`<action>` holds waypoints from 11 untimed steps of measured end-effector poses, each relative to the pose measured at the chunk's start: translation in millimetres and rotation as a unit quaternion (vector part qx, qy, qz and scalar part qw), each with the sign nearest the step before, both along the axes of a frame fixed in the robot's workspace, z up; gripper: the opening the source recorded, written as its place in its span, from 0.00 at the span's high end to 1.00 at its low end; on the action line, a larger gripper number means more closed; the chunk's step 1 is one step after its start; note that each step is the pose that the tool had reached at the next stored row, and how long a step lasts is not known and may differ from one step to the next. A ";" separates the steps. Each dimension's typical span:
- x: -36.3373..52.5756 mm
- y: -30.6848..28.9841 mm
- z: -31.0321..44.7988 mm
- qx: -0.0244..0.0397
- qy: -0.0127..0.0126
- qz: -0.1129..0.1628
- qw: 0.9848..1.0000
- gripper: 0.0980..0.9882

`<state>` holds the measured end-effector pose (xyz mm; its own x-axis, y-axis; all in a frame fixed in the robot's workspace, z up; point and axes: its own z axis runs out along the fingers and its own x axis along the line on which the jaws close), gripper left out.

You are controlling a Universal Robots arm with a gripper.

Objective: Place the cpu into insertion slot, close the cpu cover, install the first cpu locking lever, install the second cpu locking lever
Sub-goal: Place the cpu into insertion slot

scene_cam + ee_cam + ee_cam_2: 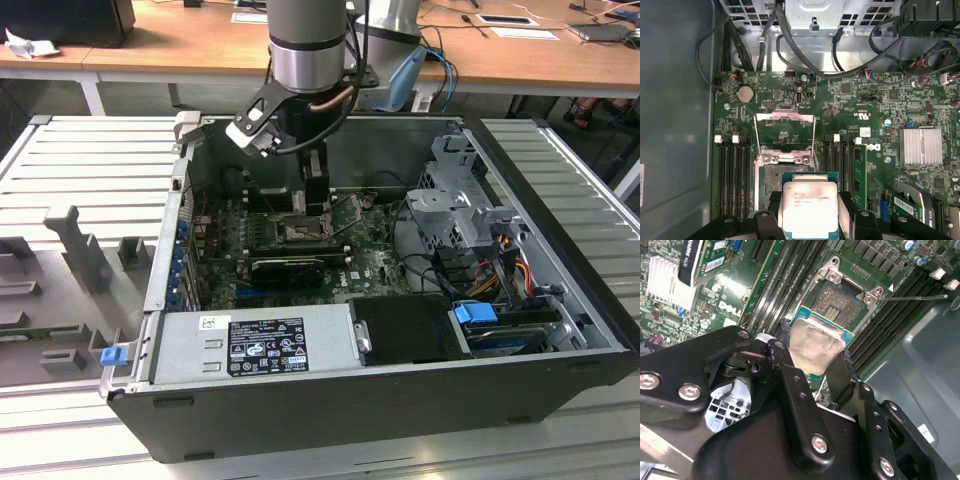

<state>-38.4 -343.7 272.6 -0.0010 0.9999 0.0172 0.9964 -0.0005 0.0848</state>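
My gripper [814, 351] [809, 212] is shut on the cpu [816, 340] [807, 202], one black finger on each of two opposite edges. The chip's grey metal top faces both wrist cameras and hangs tilted just above the insertion slot [839, 304] [782, 172], partly covering it. The cpu cover [785, 134] is swung open beside the socket, slanting up from its hinge. A thin locking lever [915, 297] sticks out sideways from the socket's hinge. In the exterior view the gripper [315, 200] reaches down inside the computer case over the slot [298, 228].
Black memory slots [735, 170] flank the socket on both sides. A memory module stands in front of it, a power supply [250, 345] at the case front. A drive cage [460, 200] and cables [840, 50] crowd one side. A finned heat sink [922, 145] stands nearby.
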 end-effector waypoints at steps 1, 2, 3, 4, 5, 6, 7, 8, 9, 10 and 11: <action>0.0 0.2 -2.8 0.000 0.000 0.000 1.000 0.52; 0.0 0.5 -4.4 0.000 0.000 0.000 1.000 0.52; 0.0 0.6 -5.2 0.000 0.000 0.000 1.000 0.52; 0.0 0.6 -6.3 0.000 0.000 0.000 1.000 0.52; 0.0 0.6 -7.9 0.000 0.000 0.000 1.000 0.52; 0.0 0.7 -10.7 0.000 0.000 0.000 1.000 0.52; 0.0 0.8 -13.4 0.000 0.000 0.000 1.000 0.52; 0.0 1.0 -15.3 0.000 0.000 0.000 1.000 0.52; 0.0 1.2 -17.3 0.000 0.000 0.000 1.000 0.52; 0.0 1.2 -18.0 0.000 0.000 0.000 1.000 0.52; -0.1 1.1 -18.3 0.000 0.000 0.000 1.000 0.52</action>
<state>-38.4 -342.5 254.3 -0.0009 0.9999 0.0171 0.9965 -0.0006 0.0839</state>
